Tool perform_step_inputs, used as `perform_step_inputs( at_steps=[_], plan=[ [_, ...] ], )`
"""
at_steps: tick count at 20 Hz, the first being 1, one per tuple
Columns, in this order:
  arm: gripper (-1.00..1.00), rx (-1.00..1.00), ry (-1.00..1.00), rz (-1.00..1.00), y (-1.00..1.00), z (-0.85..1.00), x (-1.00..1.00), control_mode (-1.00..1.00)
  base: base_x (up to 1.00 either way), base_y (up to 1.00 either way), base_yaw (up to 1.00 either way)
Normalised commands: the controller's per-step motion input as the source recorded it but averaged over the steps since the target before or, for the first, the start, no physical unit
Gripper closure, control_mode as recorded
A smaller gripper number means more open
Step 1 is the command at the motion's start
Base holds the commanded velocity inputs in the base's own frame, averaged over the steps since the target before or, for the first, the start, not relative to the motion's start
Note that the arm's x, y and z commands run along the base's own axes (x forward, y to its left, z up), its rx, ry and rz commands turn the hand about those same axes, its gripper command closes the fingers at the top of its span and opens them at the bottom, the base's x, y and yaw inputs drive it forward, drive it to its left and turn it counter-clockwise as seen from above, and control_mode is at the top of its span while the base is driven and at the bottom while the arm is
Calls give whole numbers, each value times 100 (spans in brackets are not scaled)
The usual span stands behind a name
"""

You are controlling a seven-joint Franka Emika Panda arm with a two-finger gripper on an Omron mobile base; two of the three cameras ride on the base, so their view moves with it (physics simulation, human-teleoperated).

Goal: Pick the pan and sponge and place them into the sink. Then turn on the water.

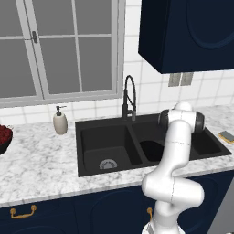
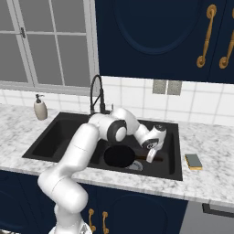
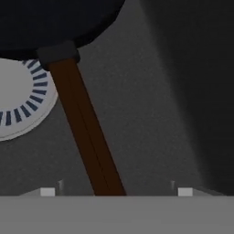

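Pan [image 2: 119, 156] covers part of right basin floor; left basin of sink [image 1: 87, 171] free; faucet [image 1: 129, 98] blocks rear.

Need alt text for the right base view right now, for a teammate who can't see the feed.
The white arm reaches into the right basin of the black sink, its gripper over the handle of the black pan lying there. The sponge sits on the marble counter right of the sink; the faucet shows no water.

Your arm [image 2: 77, 155] is glossy white, built of thick rounded tube segments with thin seam lines. Dark grey round caps mark its joints [image 1: 199, 121], and its white hand [image 2: 154, 139] ends the chain.
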Motion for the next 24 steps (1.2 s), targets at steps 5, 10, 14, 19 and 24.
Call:
perform_step_inputs(
  at_steps=[5, 10, 14, 19, 24],
  plan=[
    [-100, 0, -16, 0, 0, 83, -30, -100, 0, 0, 0],
    [-100, 5, -24, -14, 0, 76, -64, -100, 0, 0, 0],
    [-100, 5, -10, -35, -1, 82, -60, -100, 0, 0, 0],
    [-100, 0, 1, -16, 0, 99, -36, -100, 0, 0, 0],
    [-100, 0, 2, -2, -12, 100, -31, -100, 0, 0, 0]
  ],
)
